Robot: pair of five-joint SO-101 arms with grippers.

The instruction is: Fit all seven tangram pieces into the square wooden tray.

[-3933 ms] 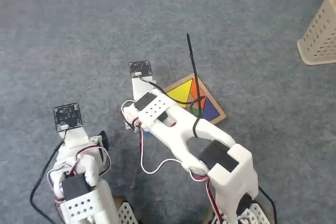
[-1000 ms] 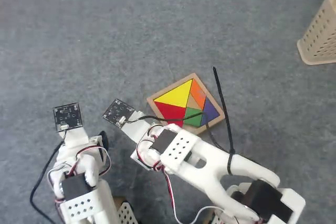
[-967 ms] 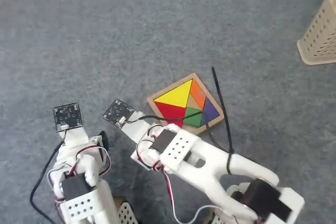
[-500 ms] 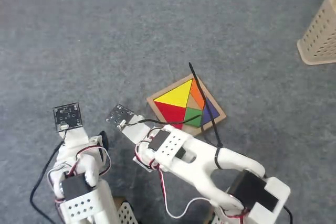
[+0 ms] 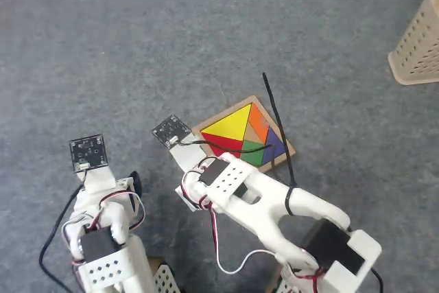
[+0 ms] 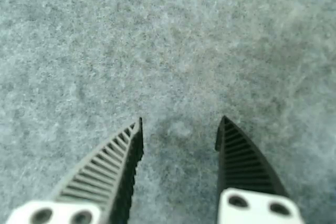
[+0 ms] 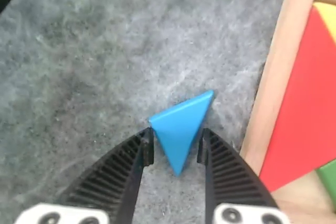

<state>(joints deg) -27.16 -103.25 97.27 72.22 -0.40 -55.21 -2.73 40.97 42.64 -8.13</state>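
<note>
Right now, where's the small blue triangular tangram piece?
Right wrist view: the blue triangular piece lies on the grey carpet within the right gripper, just outside the square wooden tray.

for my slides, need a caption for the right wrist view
Right end effector gripping a blue triangle on grey carpet beside the wooden tray.

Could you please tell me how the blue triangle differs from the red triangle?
The blue triangle lies on the grey carpet beside the wooden tray, between the fingers of the right gripper; the red triangle sits inside the tray. The blue triangle looks smaller than the red triangle. Both are flat triangles.
</note>
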